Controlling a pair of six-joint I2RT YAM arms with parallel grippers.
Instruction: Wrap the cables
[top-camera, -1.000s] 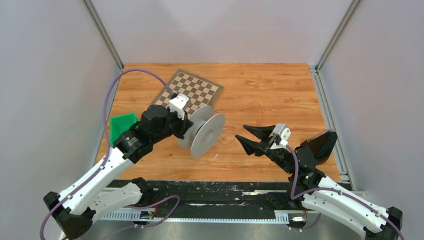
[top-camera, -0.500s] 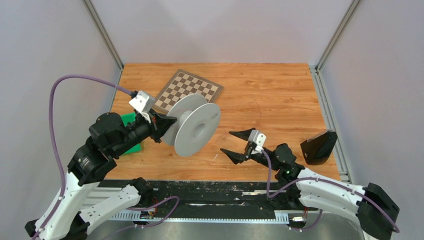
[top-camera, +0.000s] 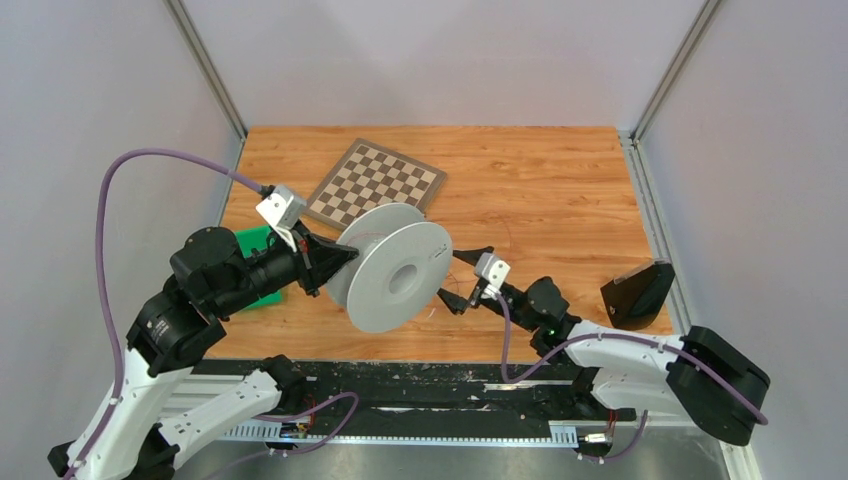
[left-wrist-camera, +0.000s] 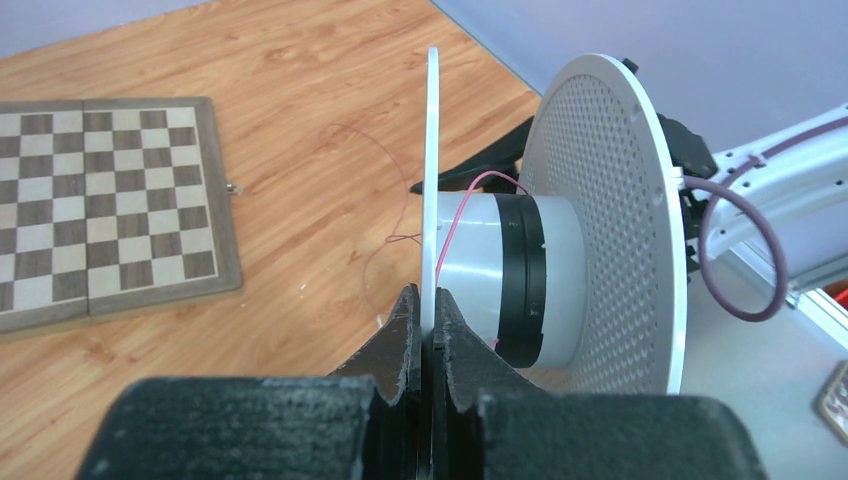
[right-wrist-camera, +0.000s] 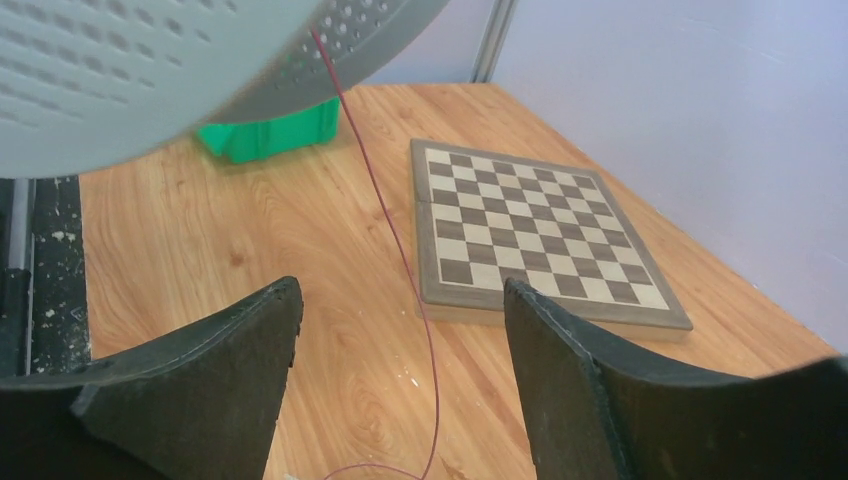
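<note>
White plastic spool (top-camera: 395, 275) is up off the wooden table (top-camera: 560, 200), close to the front edge, tipped so its round plates face sideways. On the spool's left, the left gripper (left-wrist-camera: 428, 312) is squeezed tight on the thin rim of one plate. Just right of the spool is the right gripper (right-wrist-camera: 400, 292), its two black fingers (right-wrist-camera: 235, 340) spread wide and holding nothing. A thin red cable (right-wrist-camera: 385, 230) hangs down from the spool and curls on the table below it. A bit of it goes round the spool's middle. A green box (top-camera: 250, 250) sits left of the spool, partly hidden by the left arm. A black wedge (top-camera: 640, 293) lies well off to the spool's right. Farther back than the spool lies a chessboard (top-camera: 375, 183).
</note>
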